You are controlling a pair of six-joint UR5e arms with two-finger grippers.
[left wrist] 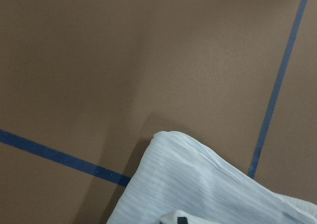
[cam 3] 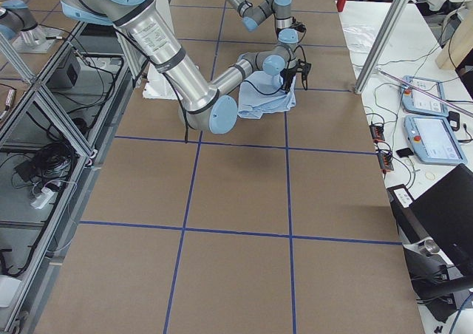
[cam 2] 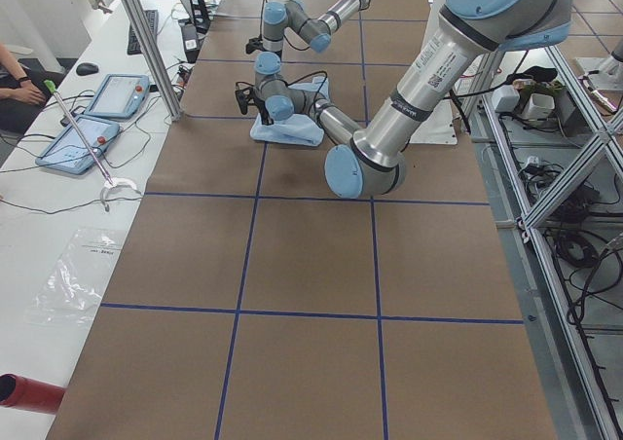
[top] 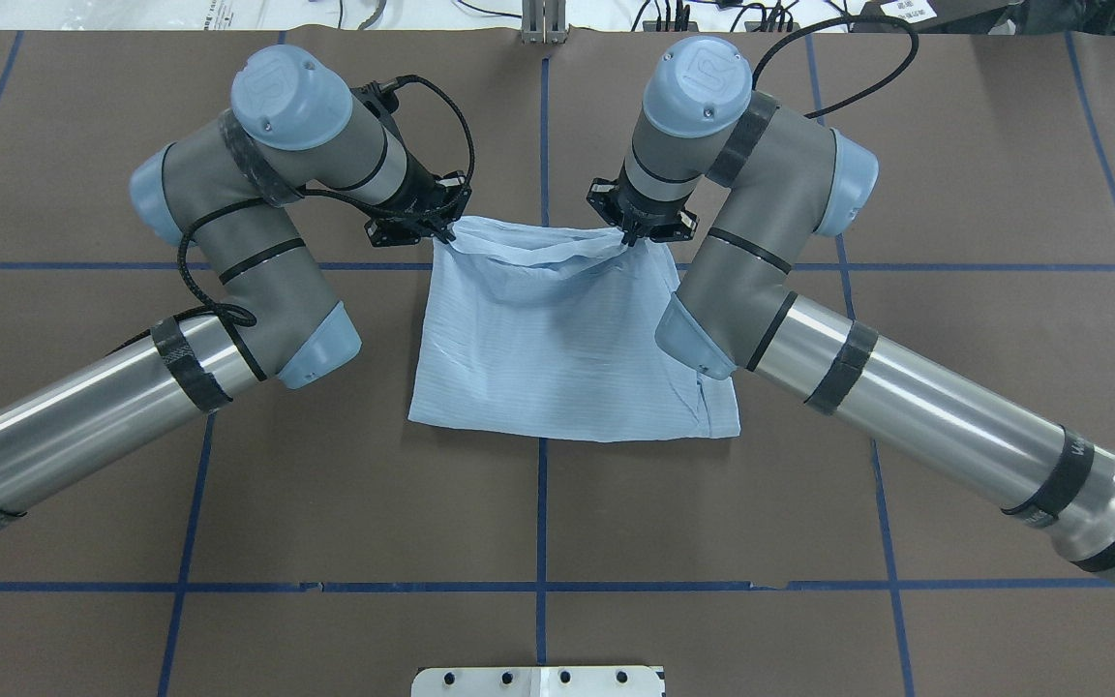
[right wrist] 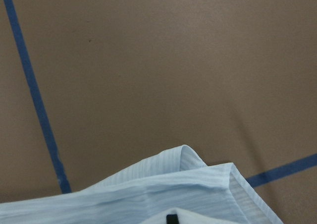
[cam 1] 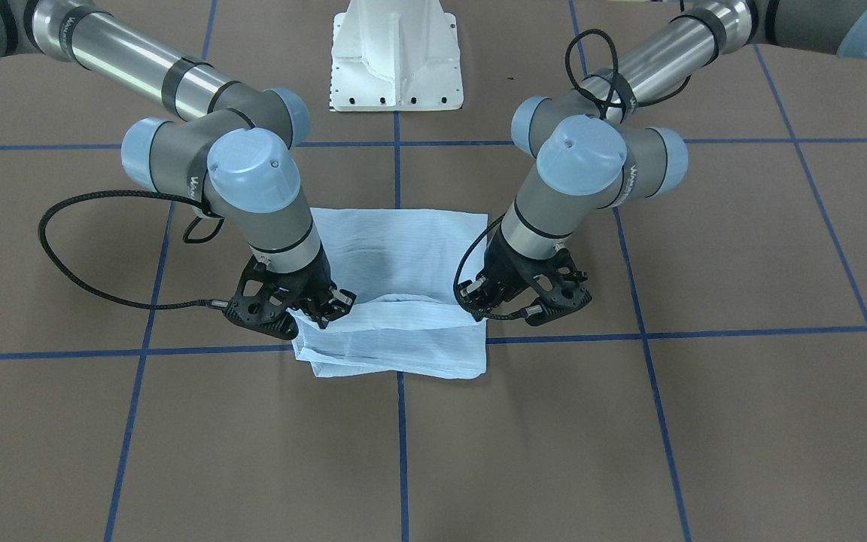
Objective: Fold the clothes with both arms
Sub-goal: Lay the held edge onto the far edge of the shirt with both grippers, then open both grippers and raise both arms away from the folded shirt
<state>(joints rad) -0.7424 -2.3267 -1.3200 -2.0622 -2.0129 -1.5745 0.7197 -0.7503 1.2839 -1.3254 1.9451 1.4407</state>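
Observation:
The clothes are one pale blue striped shirt [top: 567, 339], folded into a rough rectangle at the table's middle. Its far edge is raised off the table and sags between the two arms. My left gripper [top: 441, 230] is shut on the far left corner of that edge, and my right gripper [top: 630, 237] is shut on the far right corner. In the front-facing view the left gripper [cam 1: 476, 309] is on the right and the right gripper [cam 1: 332, 310] on the left, with the shirt [cam 1: 396, 248] between them. Each wrist view shows only a held fold of shirt [left wrist: 198, 184] [right wrist: 173, 184] over brown table.
The white pedestal base [cam 1: 396, 60] stands at the robot's side of the brown table [top: 538, 523], which is crossed by blue tape lines. A side bench beyond the far edge holds tablets [cam 2: 83, 138] and cables, with a person's hand [cam 2: 19, 90] near them.

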